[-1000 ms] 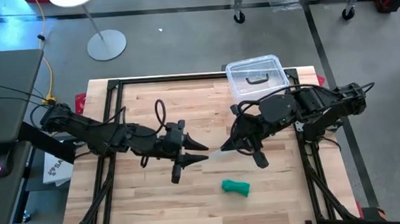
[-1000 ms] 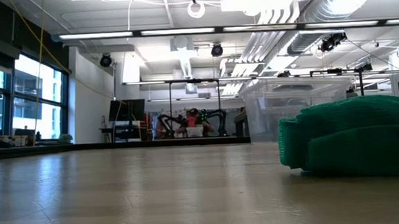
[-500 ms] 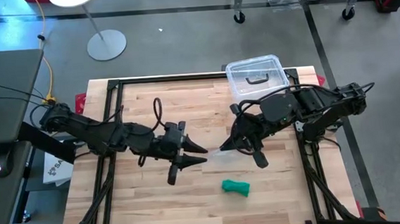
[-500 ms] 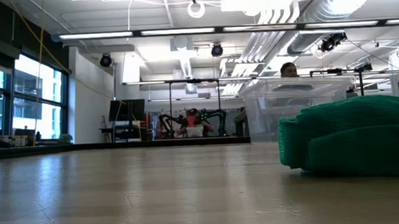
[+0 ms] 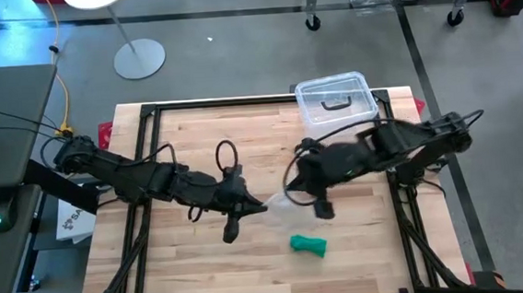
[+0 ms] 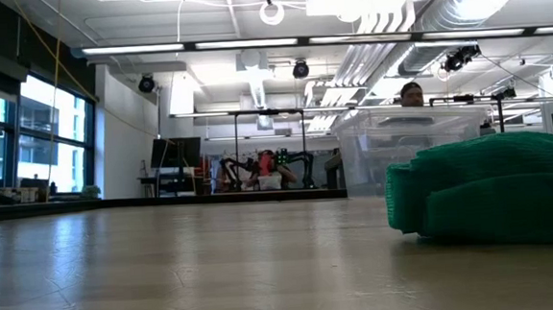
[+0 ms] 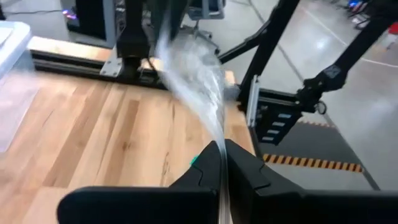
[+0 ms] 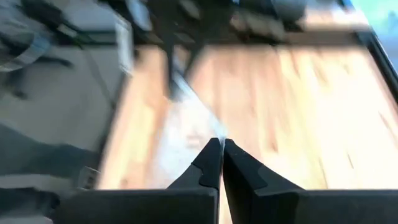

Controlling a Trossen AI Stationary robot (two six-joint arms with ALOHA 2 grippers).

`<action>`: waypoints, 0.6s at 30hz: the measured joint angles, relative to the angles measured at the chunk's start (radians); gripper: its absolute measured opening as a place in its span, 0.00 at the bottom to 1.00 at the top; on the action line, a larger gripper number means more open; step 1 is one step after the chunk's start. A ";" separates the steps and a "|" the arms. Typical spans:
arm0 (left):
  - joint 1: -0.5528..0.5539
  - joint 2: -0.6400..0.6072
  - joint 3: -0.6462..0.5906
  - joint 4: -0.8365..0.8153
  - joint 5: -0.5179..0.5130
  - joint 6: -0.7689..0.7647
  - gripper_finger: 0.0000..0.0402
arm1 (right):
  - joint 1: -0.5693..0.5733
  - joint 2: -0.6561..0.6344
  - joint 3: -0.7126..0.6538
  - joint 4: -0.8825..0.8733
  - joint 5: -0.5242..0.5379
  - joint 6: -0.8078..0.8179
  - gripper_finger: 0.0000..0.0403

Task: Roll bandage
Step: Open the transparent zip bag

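The green bandage (image 5: 308,245) lies bunched in a small roll on the wooden table near its front edge, untouched; in the low view the bandage (image 6: 490,192) fills the right side. Just beyond it, above the table's middle, my left gripper (image 5: 260,207) and my right gripper (image 5: 290,198) face each other. Both are shut on a crinkly clear plastic bag (image 5: 276,202) that spans the short gap between them. My left gripper pinches one end of the clear bag (image 7: 219,134) between its two fingers, coming from the table's left and slanting slightly down. The bag (image 7: 193,68) runs away from the fingertips, off the table. My right gripper pinches the bag's other end (image 8: 214,134) between its two fingers, coming from the table's right and slanting down. The plastic (image 8: 186,115) stretches away from the fingertips toward the other arm, clear of the table.
A clear plastic box with a black handle (image 5: 335,102) stands at the table's far edge, right of middle, and shows behind the bandage as the box (image 6: 401,147) in the low view. A person's head (image 6: 409,94) shows beyond it. Bare wood lies at the front left.
My left gripper, open beside the bag a second ago, has shut on the bag's left end and tipped down a little. My right gripper has moved toward the table's left and sunk a little, still shut on the bag. The bandage has not moved.
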State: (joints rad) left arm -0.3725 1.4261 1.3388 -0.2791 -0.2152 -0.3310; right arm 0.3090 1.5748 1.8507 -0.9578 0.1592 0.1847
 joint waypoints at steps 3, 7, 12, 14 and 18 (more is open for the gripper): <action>-0.001 0.000 0.000 -0.031 -0.015 -0.010 0.01 | 0.000 0.049 0.000 -0.068 0.024 0.021 0.03; -0.008 0.000 0.000 -0.117 -0.046 -0.039 0.00 | -0.016 0.073 -0.001 -0.099 -0.015 0.038 0.17; -0.008 0.002 0.000 -0.269 -0.111 -0.102 0.00 | -0.049 0.062 -0.001 -0.030 -0.038 0.043 0.42; -0.008 0.003 0.000 -0.302 -0.136 -0.105 0.00 | -0.060 0.059 0.000 0.018 -0.038 0.022 0.47; -0.008 0.009 0.000 -0.299 -0.147 -0.040 0.00 | -0.087 0.091 0.001 0.060 -0.041 -0.034 0.49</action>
State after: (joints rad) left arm -0.3807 1.4352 1.3388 -0.5780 -0.3617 -0.3706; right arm 0.2224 1.6655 1.8515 -0.8974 0.1185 0.1511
